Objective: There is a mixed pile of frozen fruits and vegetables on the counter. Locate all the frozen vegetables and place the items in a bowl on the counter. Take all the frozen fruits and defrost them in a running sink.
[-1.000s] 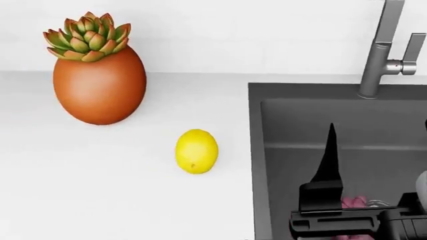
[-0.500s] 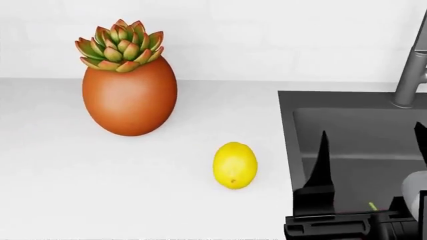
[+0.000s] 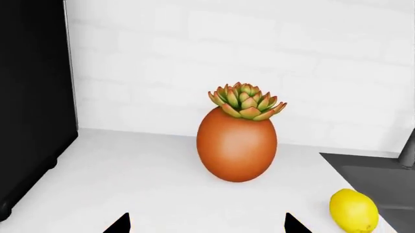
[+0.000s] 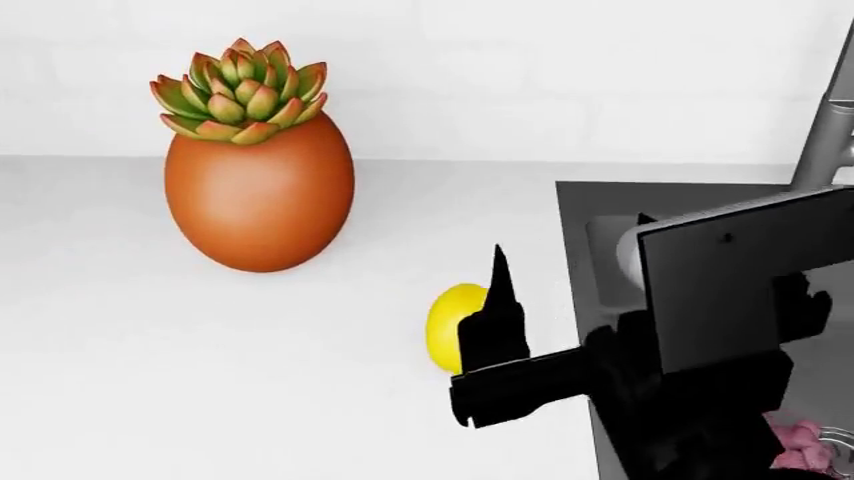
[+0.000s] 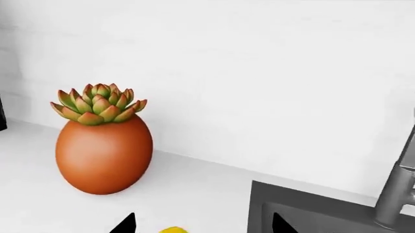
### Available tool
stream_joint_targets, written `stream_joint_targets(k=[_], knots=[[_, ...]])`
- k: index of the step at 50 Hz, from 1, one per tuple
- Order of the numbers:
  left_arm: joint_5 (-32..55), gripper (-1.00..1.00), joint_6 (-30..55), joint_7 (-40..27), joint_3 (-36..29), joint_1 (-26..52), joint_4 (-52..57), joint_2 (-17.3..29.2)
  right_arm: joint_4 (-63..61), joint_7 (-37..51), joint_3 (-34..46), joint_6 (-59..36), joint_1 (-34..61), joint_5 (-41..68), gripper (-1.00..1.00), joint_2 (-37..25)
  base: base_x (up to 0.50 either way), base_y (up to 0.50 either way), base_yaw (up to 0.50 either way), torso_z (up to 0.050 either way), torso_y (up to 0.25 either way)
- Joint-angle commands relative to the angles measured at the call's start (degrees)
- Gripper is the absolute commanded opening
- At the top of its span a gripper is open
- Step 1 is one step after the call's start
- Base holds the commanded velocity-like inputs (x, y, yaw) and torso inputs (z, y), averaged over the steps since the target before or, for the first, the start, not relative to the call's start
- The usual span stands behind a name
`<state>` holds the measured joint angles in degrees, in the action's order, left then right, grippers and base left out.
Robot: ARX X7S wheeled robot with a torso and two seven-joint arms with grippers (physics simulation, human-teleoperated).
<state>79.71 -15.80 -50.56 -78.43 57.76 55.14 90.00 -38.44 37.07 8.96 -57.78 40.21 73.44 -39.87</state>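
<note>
A yellow lemon (image 4: 451, 322) lies on the white counter (image 4: 200, 380) just left of the dark grey sink (image 4: 577, 225). My right gripper (image 4: 574, 250) hovers open above the sink's left rim, and one black finger partly covers the lemon. In the right wrist view the lemon (image 5: 172, 229) shows between the wide-apart fingertips of the right gripper (image 5: 202, 225). A pink-purple grape bunch (image 4: 798, 446) lies in the sink. My left gripper (image 3: 207, 227) is open and empty over the counter, the lemon (image 3: 353, 211) off to its side. The bowl and the frozen vegetables are out of view.
An orange egg-shaped pot with a succulent (image 4: 259, 190) stands at the back of the counter, by the white wall. The steel tap (image 4: 825, 130) rises behind the sink. A tall black panel (image 3: 32, 97) bounds the counter's far left end.
The view shifted left a second ago, then held. My right arm moved left and lower above the sink, so its finger now stands in front of the lemon.
</note>
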Motion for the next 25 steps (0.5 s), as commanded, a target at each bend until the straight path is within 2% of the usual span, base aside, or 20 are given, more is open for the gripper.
stream_joint_targets(k=[1, 6, 7, 8, 15, 25], knots=[[-0.5, 1.0, -1.84, 1.91, 1.36, -0.71, -0.21, -0.01, 9.78, -8.07, 7.54, -1.57, 6.26, -4.97, 1.0, 6.29, 0.0, 0.0, 0.0, 0.0, 0.0], [-1.73, 1.0, -2.95, 1.2, 0.71, -1.46, -0.27, -0.01, 12.45, -9.62, 9.97, -1.66, 7.62, -6.96, 1.0, 7.68, 0.0, 0.0, 0.0, 0.0, 0.0], [-4.84, 1.0, -5.48, 0.96, -1.6, -3.78, -0.92, -0.01, 16.0, -14.2, 17.08, 0.32, 5.56, -13.47, 1.0, 9.29, 0.0, 0.0, 0.0, 0.0, 0.0], [-5.07, 1.0, -5.79, 1.03, -1.79, -3.99, -1.07, -0.01, 16.9, -14.72, 17.72, 0.81, 5.52, -14.45, 1.0, 9.5, 0.0, 0.0, 0.0, 0.0, 0.0], [-7.52, 1.0, -7.25, 0.35, -3.05, -5.36, -1.06, -0.01, 20.04, -16.04, 19.3, 1.84, 5.45, -16.4, 1.0, 10.32, 0.0, 0.0, 0.0, 0.0, 0.0], [-22.96, 1.0, -13.75, -6.45, -10.4, -12.84, 1.42, 0.0, 23.19, -17.14, 20.69, 3.0, 5.69, -18.3, 1.0, 11.23, 0.0, 0.0, 0.0, 0.0, 0.0]])
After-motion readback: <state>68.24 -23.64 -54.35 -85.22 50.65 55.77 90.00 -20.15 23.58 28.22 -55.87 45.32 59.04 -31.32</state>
